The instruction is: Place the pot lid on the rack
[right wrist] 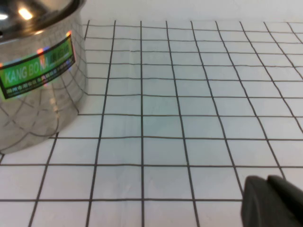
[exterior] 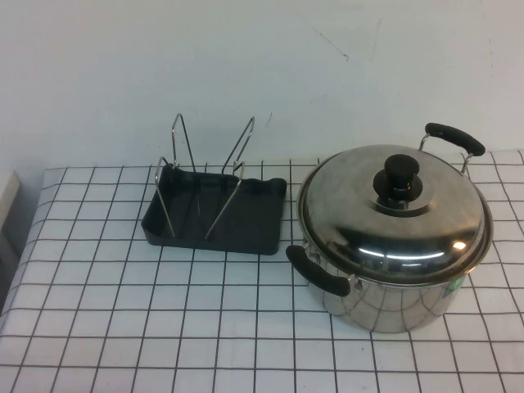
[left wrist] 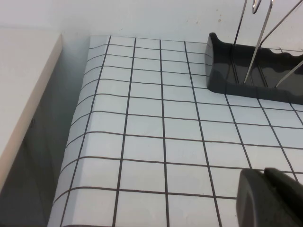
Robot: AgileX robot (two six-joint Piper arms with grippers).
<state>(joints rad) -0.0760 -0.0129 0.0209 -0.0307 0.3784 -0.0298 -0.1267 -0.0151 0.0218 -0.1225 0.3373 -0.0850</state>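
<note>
The shiny domed pot lid with its black knob sits on the steel pot at the right of the table. The dark grey rack with upright wire loops stands left of the pot. Neither arm shows in the high view. My left gripper hovers low over the tablecloth, short of the rack, with its fingers together and empty. My right gripper hovers over the cloth beside the pot, fingers together and empty. The lid's rim shows above the pot wall.
The table wears a white cloth with a black grid. Its left edge drops off beside a pale counter. The pot has two black handles. A white wall stands behind the table.
</note>
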